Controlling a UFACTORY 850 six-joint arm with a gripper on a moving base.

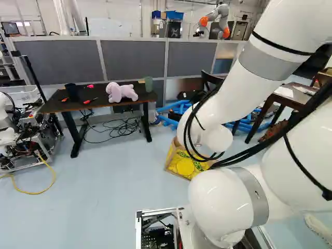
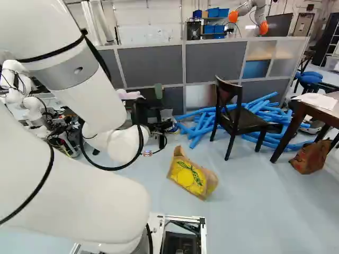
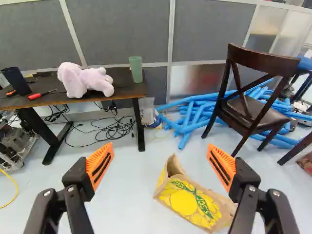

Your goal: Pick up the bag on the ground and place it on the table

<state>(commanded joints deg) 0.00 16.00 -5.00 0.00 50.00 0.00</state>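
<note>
Take the black table [image 3: 124, 87] as the landmark: the paper bag [image 3: 189, 201], brown with a yellow printed face, lies on its side on the floor, on the robot's side of the table and out past its green-cup end, well apart from its legs. The bag's open end is toward the table. The gripper [image 2: 154, 125] is largely lost among dark things in the right base view, so I'd only say that it seems to be the black shape just past the arm's white wrist, in front of the table. In the wrist view the gripper [image 3: 160, 148] is spread wide, orange pads [image 3: 100, 165] well apart and nothing pinched; the bag is ahead of and below it, apart from both fingers. On the table sit a pale plush toy [image 3: 83, 79], the green cup [image 3: 136, 69] near one end, a black cup [image 3: 15, 81] toward the other, and a red-handled tool [image 3: 35, 96]. Beyond the table's green-cup end come blue tubes [image 3: 195, 114] heaped on the floor, then a dark chair [image 3: 246, 105], and farther from the table a brown table [image 2: 318, 109] with a reddish bag [image 2: 308, 157] at its foot.
</note>
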